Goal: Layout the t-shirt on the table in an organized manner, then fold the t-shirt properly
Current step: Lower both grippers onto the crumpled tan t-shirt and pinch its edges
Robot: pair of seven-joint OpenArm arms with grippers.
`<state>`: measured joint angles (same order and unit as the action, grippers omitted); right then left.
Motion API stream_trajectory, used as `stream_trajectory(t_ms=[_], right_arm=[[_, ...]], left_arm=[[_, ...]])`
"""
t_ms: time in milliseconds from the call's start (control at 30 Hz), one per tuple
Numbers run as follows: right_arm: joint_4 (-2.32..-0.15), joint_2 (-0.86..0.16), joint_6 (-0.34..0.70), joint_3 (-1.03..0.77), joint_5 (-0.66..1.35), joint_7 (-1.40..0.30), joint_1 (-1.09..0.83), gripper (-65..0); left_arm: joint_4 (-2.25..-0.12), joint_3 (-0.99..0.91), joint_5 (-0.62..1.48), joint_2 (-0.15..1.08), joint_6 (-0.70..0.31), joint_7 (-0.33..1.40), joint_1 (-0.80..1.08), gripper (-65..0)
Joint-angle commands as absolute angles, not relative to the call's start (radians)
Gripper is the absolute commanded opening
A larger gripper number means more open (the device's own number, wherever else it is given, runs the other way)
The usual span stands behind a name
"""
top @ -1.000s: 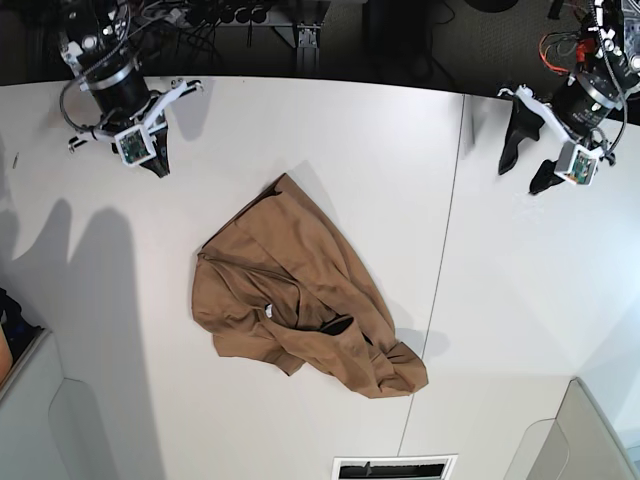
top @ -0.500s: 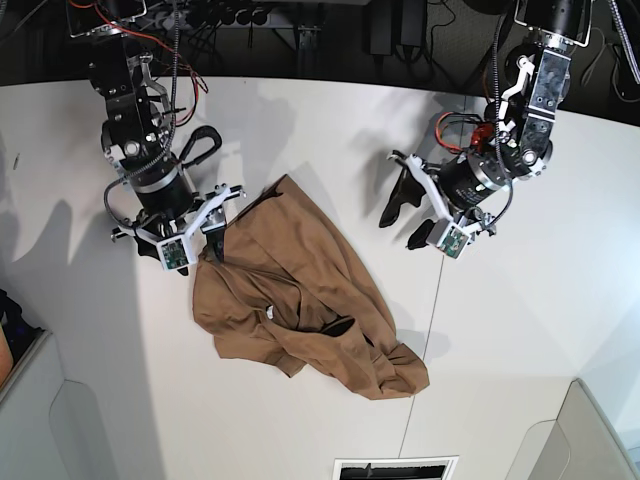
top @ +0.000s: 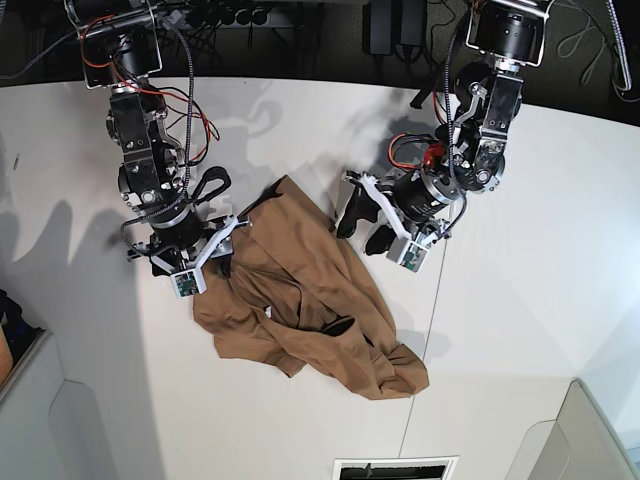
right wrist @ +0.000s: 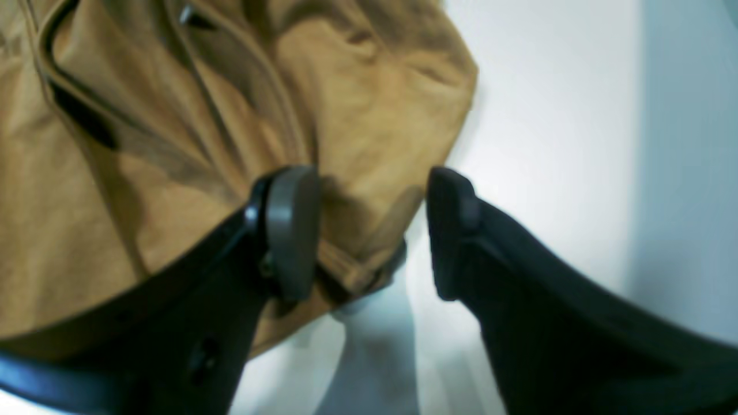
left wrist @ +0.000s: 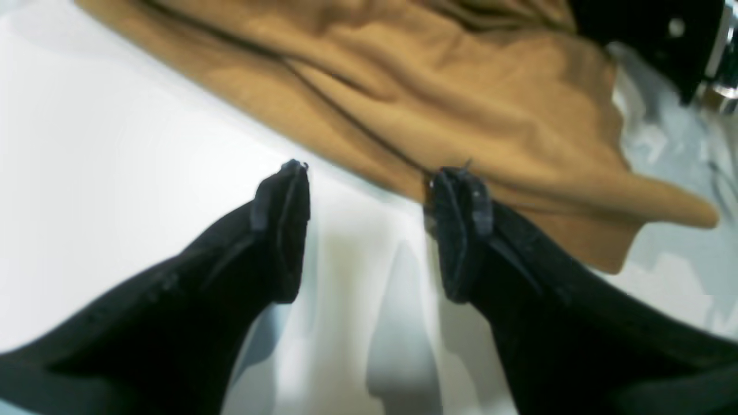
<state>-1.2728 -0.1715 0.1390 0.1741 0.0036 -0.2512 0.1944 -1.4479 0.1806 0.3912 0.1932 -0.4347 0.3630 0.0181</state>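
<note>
Two hands down at the crumpled t-shirt [top: 300, 300] mid-bench [top: 520, 300]: right hand [right wrist: 369, 236] spread, straddling a cloth corner, left hand [left wrist: 369, 225] spread at the opposite hem, one finger above the fabric. Opposite edges look chosen for pulling it flat; nothing pinched yet.

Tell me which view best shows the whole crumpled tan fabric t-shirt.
The base view: the tan fabric t-shirt lies whole, bunched. Left wrist shows only an edge and corner; right wrist only a folded corner between open jaws.
</note>
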Motion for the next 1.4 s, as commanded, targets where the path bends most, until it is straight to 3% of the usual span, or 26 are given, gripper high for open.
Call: stream_trajectory(t_ms=[0,133,300,800,967,1100,1167,1267,1367], right_arm=[[-1.283,-0.173,0.143,0.170,0.004,-0.244,0.208,-36.8],[-1.283,-0.173,0.143,0.170,0.004,-0.243,0.208,-51.3],[-1.283,-0.173,0.143,0.170,0.003,-0.236,0.207,-64.9],[-1.283,-0.173,0.143,0.170,0.004,-0.236,0.207,-65.0],[-1.283,-0.174,0.143,0.170,0.004,-0.236,0.207,-65.0],[-1.283,-0.174,0.143,0.170,0.004,-0.236,0.207,-65.0],[-1.283,-0.174,0.143,0.170,0.004,-0.236,0.207,-65.0],[-1.283,-0.174,0.143,0.170,0.000,-0.236,0.208,-65.0],[-1.283,-0.174,0.142,0.169,-0.050,-0.235,0.213,-65.0]], left_arm=[[-1.464,0.184,0.408,0.189,-0.442,0.340,-0.003,-28.0],[-1.464,0.196,0.407,0.165,-0.442,0.332,-0.003,-28.0],[-1.464,0.196,0.414,0.127,-0.442,0.334,-0.014,-28.0],[-1.462,0.200,0.402,0.094,-0.442,0.381,-0.021,-28.0],[-1.435,0.287,0.392,0.094,-0.432,0.381,-0.022,-28.0],[-1.424,0.340,0.353,0.094,-0.325,0.347,-0.022,-28.1],[-1.424,0.347,0.327,0.094,-0.302,0.337,-0.022,-35.7],[-1.424,0.347,0.278,0.095,-0.303,0.339,-0.022,-63.6],[-1.429,0.339,0.242,0.102,-0.303,0.342,-0.025,-65.0]])
